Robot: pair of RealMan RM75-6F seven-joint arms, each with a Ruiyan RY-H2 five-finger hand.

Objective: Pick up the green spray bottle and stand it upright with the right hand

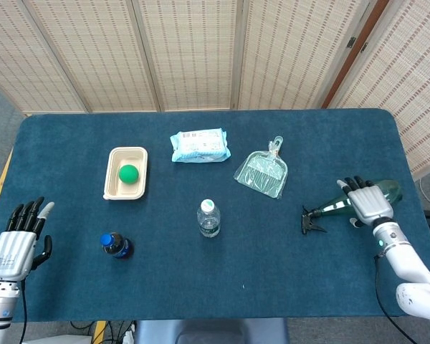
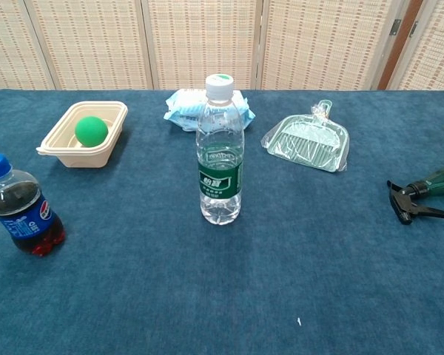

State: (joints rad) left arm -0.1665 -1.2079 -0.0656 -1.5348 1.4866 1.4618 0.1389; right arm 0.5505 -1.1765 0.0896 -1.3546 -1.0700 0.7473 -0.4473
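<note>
The right hand (image 1: 367, 203) hovers over the lying spray bottle (image 1: 328, 209), fingers (image 1: 348, 185) open above it, no grip yet; dustpan (image 1: 261, 172) nearby.

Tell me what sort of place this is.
Probably a robot test or lab setup, not a home: a table under blue cloth, woven folding screens as backdrop, and unrelated items laid out apart, such as a green spray bottle and a dustpan.
</note>
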